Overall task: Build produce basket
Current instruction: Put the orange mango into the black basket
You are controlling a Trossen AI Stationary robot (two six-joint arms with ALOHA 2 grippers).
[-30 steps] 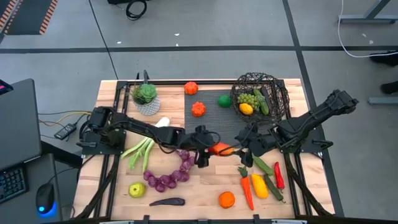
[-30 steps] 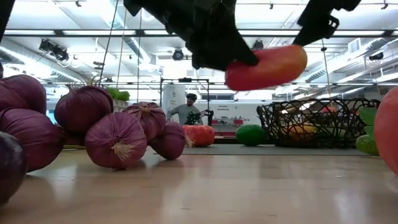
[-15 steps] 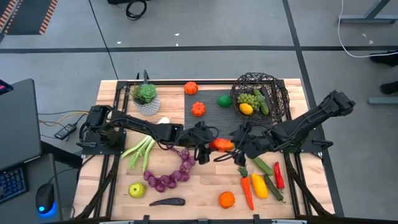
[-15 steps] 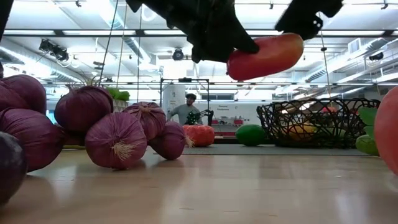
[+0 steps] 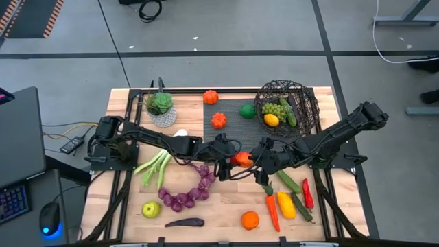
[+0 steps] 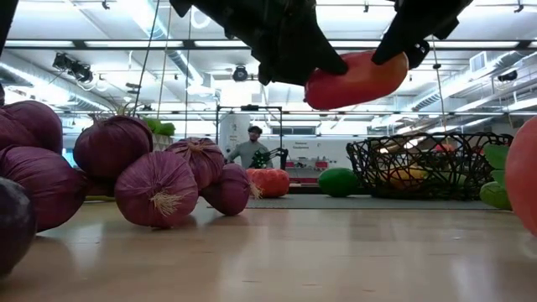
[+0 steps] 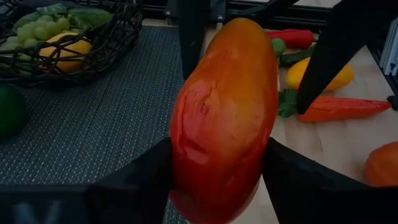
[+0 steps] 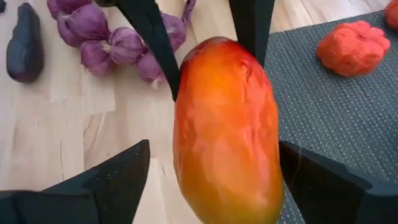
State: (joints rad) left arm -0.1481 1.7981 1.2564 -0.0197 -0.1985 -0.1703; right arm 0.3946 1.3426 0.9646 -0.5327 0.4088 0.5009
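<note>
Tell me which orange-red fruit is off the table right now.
The mango, held up by the left pincer; the others lie on the table.

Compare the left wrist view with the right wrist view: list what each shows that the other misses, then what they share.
Only the left wrist view shows the basket holding a lemon and grapes, plus a carrot on the wood.

Only the right wrist view shows the string of purple onions, the aubergine and an orange-red pepper on the mat.

Both show the mango, clamped by the left gripper, with the right gripper open around its other end.
</note>
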